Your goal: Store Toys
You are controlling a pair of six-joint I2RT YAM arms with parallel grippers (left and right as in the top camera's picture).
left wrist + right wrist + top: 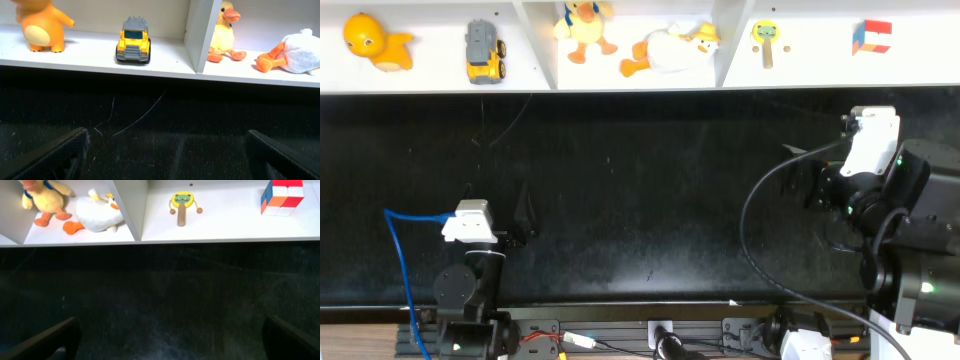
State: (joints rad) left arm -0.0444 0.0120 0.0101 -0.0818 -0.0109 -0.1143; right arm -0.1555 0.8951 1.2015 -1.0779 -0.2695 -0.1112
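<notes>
Black matting (pixel 650 200) stretches wide between the two arms and a white shelf (pixel 640 84), and we see every toy lodged along that shelf, well ahead of both pincers. We find the left pincer (pixel 167 160) over the matting with its fingers (pixel 50 155) spread wide apart, bare matting between them. Straight ahead of it the yellow truck (pixel 133 41) stands on its wheels, nose toward the pincer, set back from the shelf's front edge. Off to that pincer's left side the orange dinosaur figure stands in the same compartment, well apart from the truck. Past an upright divider (pixel 200 35), toward the right pincer's side, the yellow plush duck (pixel 224 32) sits near the divider. The white plush duck (pixel 295 52) lies just beside it, and their orange feet come near the front edge. We find the right pincer (pixel 170 342) likewise spread wide, clasping nothing, with a broad run of open matting before it. Ahead of it a rattle (pixel 183 204) lies flat with its handle toward the pincer, and farther to its right stands a colour-block cube (pixel 282 196), the two well apart. Behind the left pincer a blue cable (pixel 400 260) loops by the arm's base, and a black cable (pixel 760 250) arcs across the matting beside the right arm.
</notes>
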